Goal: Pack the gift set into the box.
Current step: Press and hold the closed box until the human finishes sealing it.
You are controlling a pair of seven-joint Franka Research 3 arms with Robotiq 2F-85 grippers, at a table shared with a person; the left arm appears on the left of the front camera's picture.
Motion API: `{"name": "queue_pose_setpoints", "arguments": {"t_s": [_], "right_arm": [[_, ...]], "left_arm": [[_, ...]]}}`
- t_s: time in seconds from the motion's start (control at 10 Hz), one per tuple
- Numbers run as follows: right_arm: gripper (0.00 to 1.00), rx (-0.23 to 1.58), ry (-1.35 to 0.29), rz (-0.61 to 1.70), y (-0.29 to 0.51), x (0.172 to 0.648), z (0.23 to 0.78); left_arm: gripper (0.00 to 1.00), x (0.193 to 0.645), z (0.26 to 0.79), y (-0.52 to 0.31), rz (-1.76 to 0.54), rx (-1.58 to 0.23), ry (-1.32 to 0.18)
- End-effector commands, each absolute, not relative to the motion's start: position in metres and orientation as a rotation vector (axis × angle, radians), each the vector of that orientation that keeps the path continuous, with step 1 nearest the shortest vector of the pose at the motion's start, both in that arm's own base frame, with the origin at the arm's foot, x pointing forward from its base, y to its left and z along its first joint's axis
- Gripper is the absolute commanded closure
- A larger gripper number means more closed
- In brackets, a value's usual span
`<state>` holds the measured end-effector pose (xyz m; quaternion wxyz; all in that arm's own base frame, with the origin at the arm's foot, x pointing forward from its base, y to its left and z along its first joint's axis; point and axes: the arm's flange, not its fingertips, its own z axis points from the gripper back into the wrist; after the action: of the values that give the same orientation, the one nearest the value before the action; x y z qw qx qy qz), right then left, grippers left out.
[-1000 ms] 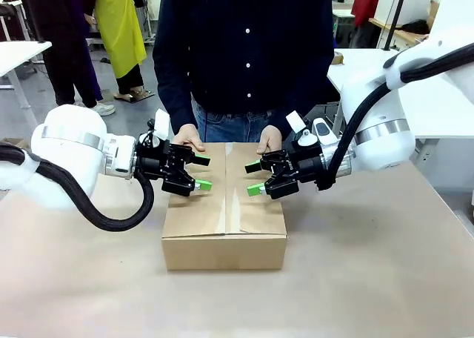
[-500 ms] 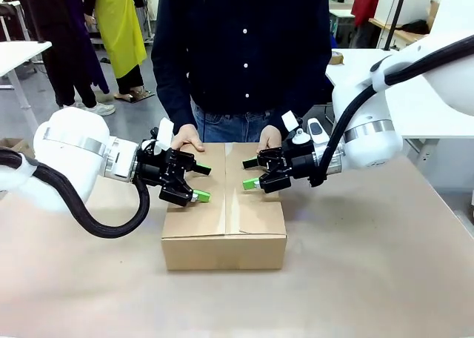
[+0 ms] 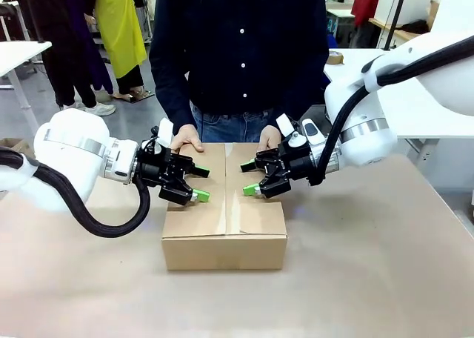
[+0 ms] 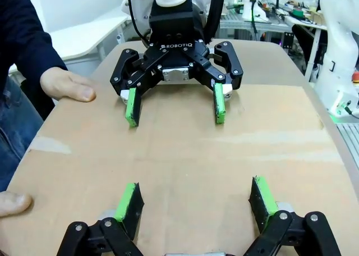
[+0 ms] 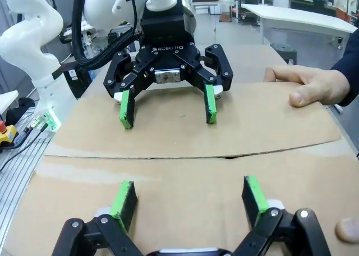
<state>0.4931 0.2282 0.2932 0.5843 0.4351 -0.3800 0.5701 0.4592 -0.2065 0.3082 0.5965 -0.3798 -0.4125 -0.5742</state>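
The box (image 3: 224, 227) stands in the middle of the table with its flaps folded shut. The gift set is hidden. My left gripper (image 3: 201, 184) hovers open just above the left half of the box top, pointing right. Facing it over the right half is my right gripper (image 3: 249, 179), also open and holding nothing. In the left wrist view my left gripper (image 4: 195, 200) looks across the box top (image 4: 168, 155) at the right gripper (image 4: 175, 105). In the right wrist view my right gripper (image 5: 190, 197) faces the left gripper (image 5: 166, 106) over the flap seam (image 5: 185, 155).
A person stands at the far side with one hand (image 3: 188, 138) and the other hand (image 3: 269, 138) resting on the box's far edge, close behind both grippers. Brown paper covers the table (image 3: 370, 279). White tables stand farther back.
Both grippers have crept a little toward the middle of the box top, the right one more, and the left one has dropped slightly. The person's hands and the box have stayed put.
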Motion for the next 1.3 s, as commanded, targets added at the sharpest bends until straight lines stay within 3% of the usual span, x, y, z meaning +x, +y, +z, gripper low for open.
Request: {"name": "queue_pose_setpoints", "arguments": {"t_s": [0.0, 0.1, 1.2], "right_arm": [[0.0, 0.962, -0.835, 1.353, 0.223, 0.492, 0.277], [0.0, 1.015, -0.887, 1.33, 0.228, 0.493, 0.293], [0.0, 1.015, -0.887, 1.33, 0.228, 0.493, 0.293]], "left_arm": [[0.0, 0.465, 0.299, -0.206, -1.299, -0.877, -0.891], [0.0, 0.459, 0.308, -0.207, -1.333, -0.882, -0.958], [0.0, 0.459, 0.308, -0.207, -1.333, -0.882, -0.958]]}}
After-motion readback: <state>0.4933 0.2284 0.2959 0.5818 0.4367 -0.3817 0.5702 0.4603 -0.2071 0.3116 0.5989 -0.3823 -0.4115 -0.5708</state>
